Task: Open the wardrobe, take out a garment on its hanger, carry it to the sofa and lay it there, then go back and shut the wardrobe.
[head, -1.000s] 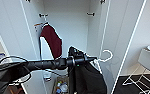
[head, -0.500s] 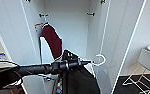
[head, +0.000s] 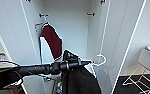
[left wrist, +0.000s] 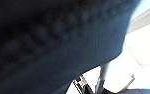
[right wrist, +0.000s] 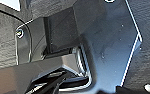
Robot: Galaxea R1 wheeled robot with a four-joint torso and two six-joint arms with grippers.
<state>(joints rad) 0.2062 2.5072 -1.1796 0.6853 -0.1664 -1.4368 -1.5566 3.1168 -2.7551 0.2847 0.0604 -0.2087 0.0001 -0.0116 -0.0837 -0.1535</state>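
The wardrobe (head: 73,27) stands open in front of me, both white doors swung wide. My left arm reaches in from the left at mid height. The left gripper (head: 85,63) is shut on the white hanger (head: 101,61), whose curved hook sticks out to the right, free of the rail. The black garment (head: 81,80) hangs from it, just in front of the wardrobe opening. In the left wrist view the same dark cloth (left wrist: 53,42) hangs close to the camera.
A maroon jacket with white sleeves (head: 53,42) still hangs on the left inside the wardrobe. The open right door (head: 121,37) stands close to the hook. A white chair with thin legs (head: 148,62) is at the far right on dark floor.
The left arm has drawn the hanger and black garment a little to the left and lower, away from the right door. The wardrobe and maroon jacket have stayed put.
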